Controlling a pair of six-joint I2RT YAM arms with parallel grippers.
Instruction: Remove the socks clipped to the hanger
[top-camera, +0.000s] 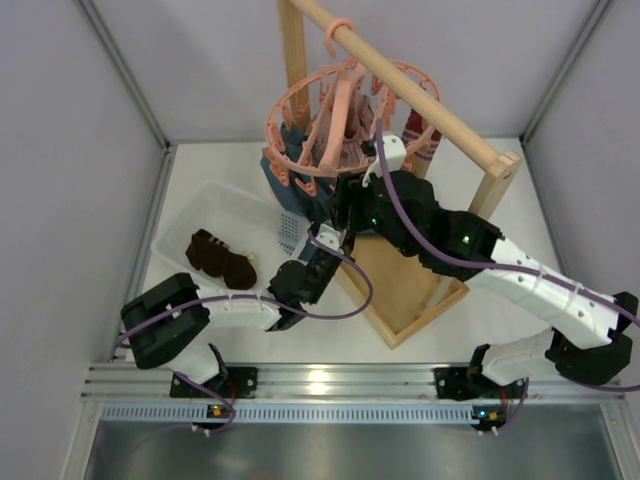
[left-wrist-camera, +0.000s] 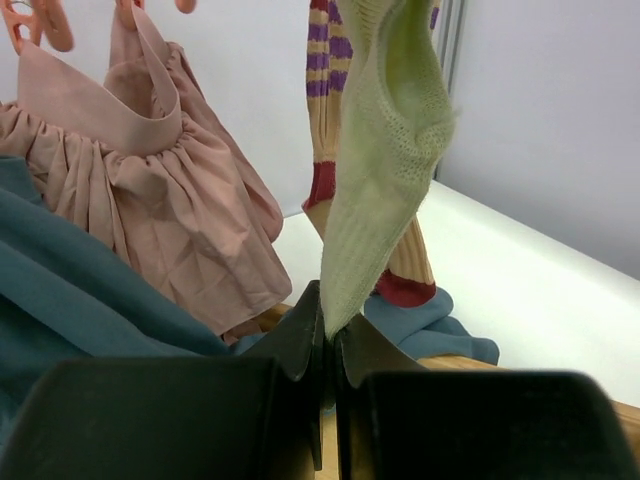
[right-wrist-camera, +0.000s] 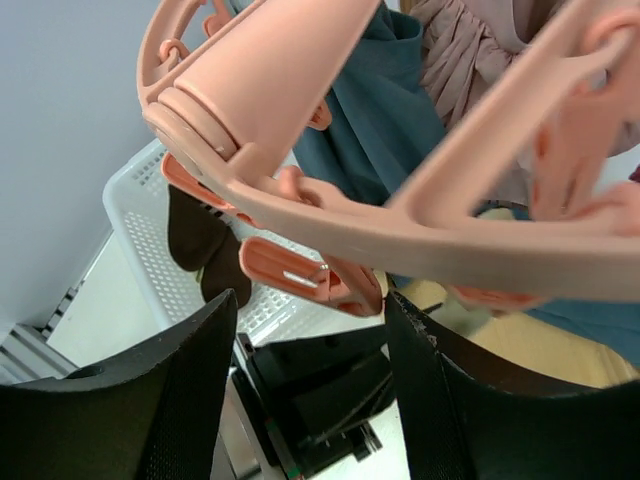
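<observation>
Straight above the fingertips of the left gripper (left-wrist-camera: 328, 335), the pale sock (left-wrist-camera: 385, 170) is hanging with its long axis running up and away towards the hanger (right-wrist-camera: 420, 235), whose clip is sitting out of the top of that wrist view. The two black fingers are pressing together on the sock's lowest tip, with nothing between them but the pinched knit, so the left arm is the one holding a task thing. Just behind the pale sock, further from the fingers, a striped sock (left-wrist-camera: 325, 130) is dangling alongside it, untouched. The coming move, I'd judge, is turning on that vertical line: a pull down along the sock's length, away from the clip above, is what should free it.

Over the fingers of the right gripper (right-wrist-camera: 310, 305), the hanger's ring is crossing from one finger to the other, and a peg (right-wrist-camera: 290, 272) is hanging off it into the space between them. Those fingers are standing well apart and gripping nothing; whether a pad is grazing the peg is hard to tell from this angle. Below and beyond them, a dark brown sock (right-wrist-camera: 195, 235) is lying in the white basket (right-wrist-camera: 135, 205).
</observation>
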